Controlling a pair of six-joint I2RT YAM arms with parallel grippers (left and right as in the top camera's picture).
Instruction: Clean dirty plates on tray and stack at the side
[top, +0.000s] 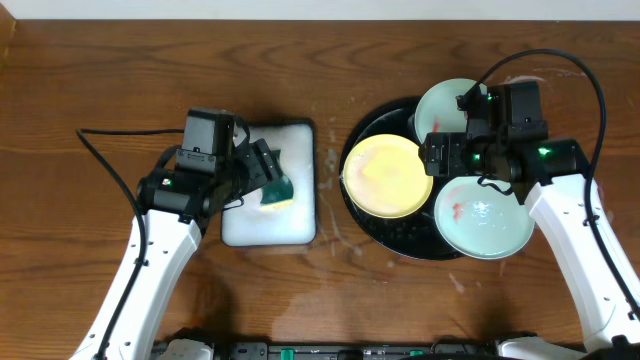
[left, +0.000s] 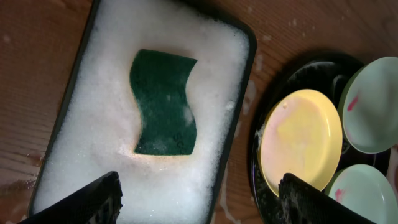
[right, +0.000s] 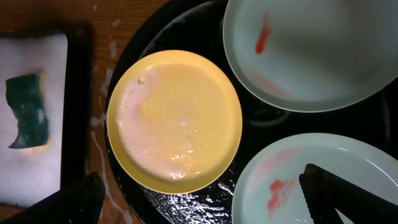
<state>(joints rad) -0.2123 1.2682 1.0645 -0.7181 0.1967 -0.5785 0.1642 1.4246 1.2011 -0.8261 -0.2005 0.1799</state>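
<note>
The black round tray (top: 372, 218) holds three plates. The pale yellow plate (top: 387, 176) lies at its left, filmed with foam; it also shows in the right wrist view (right: 174, 121) and the left wrist view (left: 301, 138). One mint plate (top: 445, 104) sits at the back with a red smear (right: 264, 32). The other mint plate (top: 484, 216) sits at the front right, also smeared (right: 278, 190). My right gripper (right: 199, 202) is open and empty above the tray's middle (top: 455, 150). My left gripper (left: 199, 202) is open and empty above the foam tray.
A white foam-filled rectangular tray (top: 268, 222) stands left of the black tray, with a green sponge (top: 276, 187) lying in the foam (left: 163, 103). Soapy splashes mark the wood between the two trays (top: 332, 215).
</note>
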